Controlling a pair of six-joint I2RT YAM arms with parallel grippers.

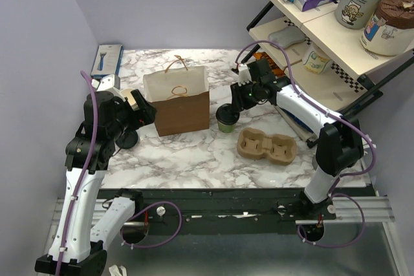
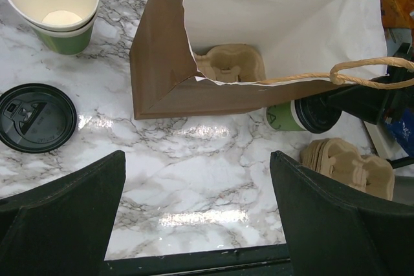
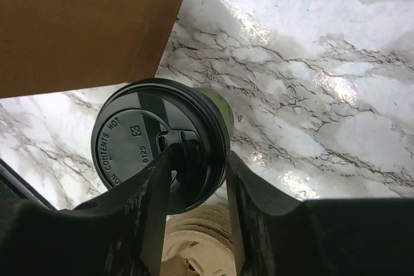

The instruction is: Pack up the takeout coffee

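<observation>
At centre, just right of the brown paper bag (image 1: 184,113), stands the small light-green paper cup with black plastic lid (image 1: 227,119); the right gripper (image 3: 194,179) straddles its rim, half-closed; we cannot tell if it grips; a rim-only pinch might pop the lid; the left gripper (image 2: 197,166) gapes empty.

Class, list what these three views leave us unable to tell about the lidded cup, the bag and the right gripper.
- Right wrist view: whether the right gripper pinches the takeout coffee; its fingers overlap the cup.
- Top view: that contact is too small.
- All views: the cup's contents, covered by its lid.
- Left wrist view: much of the floor of the paper bag, hidden by its near wall.
</observation>
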